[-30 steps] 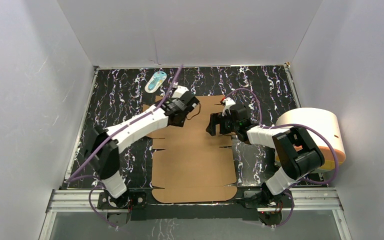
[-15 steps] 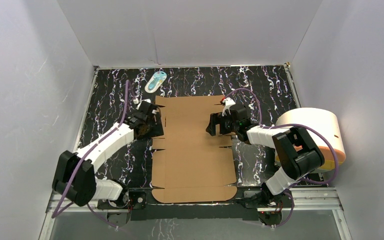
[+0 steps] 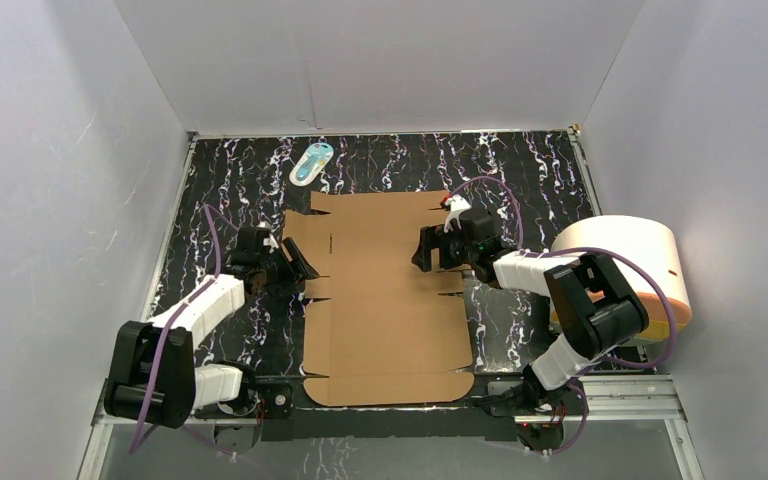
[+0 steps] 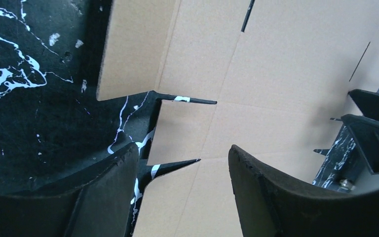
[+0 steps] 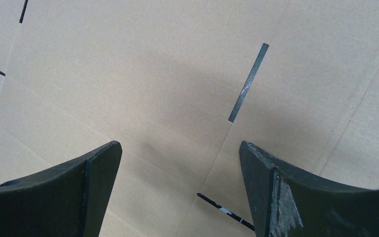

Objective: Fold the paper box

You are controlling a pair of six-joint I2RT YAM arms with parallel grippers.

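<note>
The paper box [image 3: 385,300] lies as a flat, unfolded brown sheet in the middle of the black marbled table [image 3: 230,190]. Its near end sits between the two arm bases. Its long axis runs from the near edge toward the far wall, and side flaps spread left and right along its far half. The printless inner face, with its creases and slits, points upward.

The left gripper [image 4: 182,153] hovers at the sheet's left margin, over the notched edge where two narrow cuts separate a small tab from the larger flap. Its jaws stand moderately apart, and nothing lies between them. One finger [image 4: 113,187] is over bare table and the other over cardboard. Whether either touches the surface cannot be told.

The right gripper [image 5: 180,145] is over the far right part of the sheet, pointing inward toward the middle. Its jaws are spread wide above a crease and a short slit. They grip nothing, and contact with the cardboard cannot be confirmed.

A cream cylinder [image 3: 620,255] rests at the table's right side, beside the right arm. A small white-and-blue oval item [image 3: 311,163] lies near the far edge, just beyond the sheet's far left corner.
</note>
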